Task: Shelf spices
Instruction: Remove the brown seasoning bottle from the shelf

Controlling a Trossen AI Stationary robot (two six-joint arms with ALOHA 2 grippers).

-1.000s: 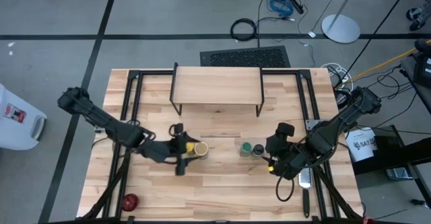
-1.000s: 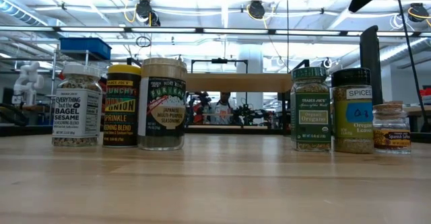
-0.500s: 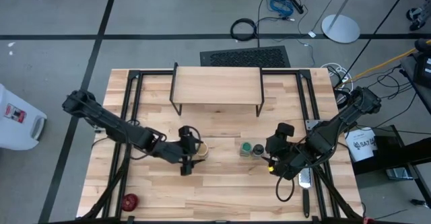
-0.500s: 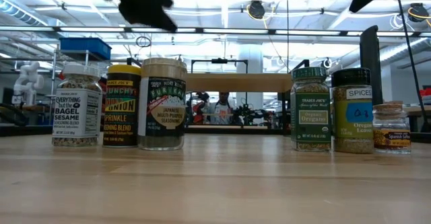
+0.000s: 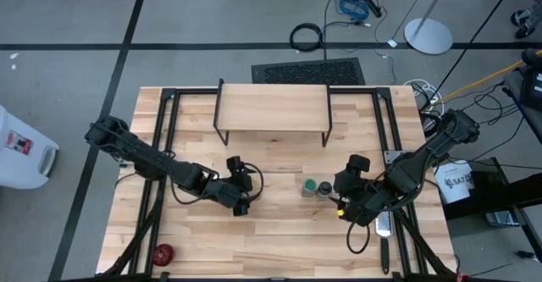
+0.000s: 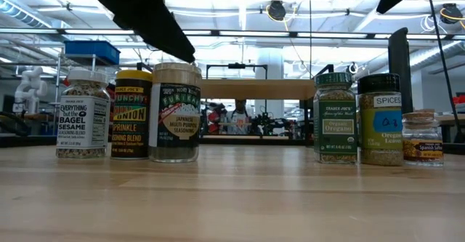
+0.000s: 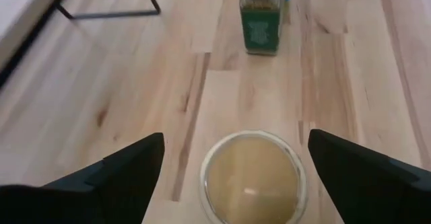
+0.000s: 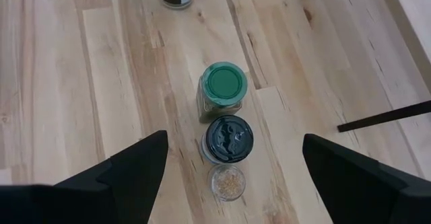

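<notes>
In the low view, three jars stand on their bases in a left group: white-capped [image 6: 83,115], yellow [image 6: 132,115] and tan-lidded [image 6: 175,111]. To the right stand the green-lidded jar [image 6: 335,117], the dark-lidded jar [image 6: 379,118] and a small short jar [image 6: 423,136]. My left gripper [image 7: 236,140] is open and hovers over the left group [image 5: 244,185], a finger on either side of the tan lid [image 7: 252,177] without touching it. My right gripper [image 8: 234,135] is open above the green lid [image 8: 225,83] and dark lid [image 8: 229,138]. The wood-topped shelf [image 5: 273,108] stands at the far side.
A small red round object [image 5: 163,253] lies near the table's near left corner. A flat metal grater [image 5: 383,227] lies by the right arm. Black frame rails [image 5: 161,138] run along both sides of the table. Bare wood lies between the two jar groups.
My left gripper has moved toward the table's right and come down over the left group of jars; in the low view it has dropped into the picture above the yellow and tan jars. The jars have stayed where they were.
</notes>
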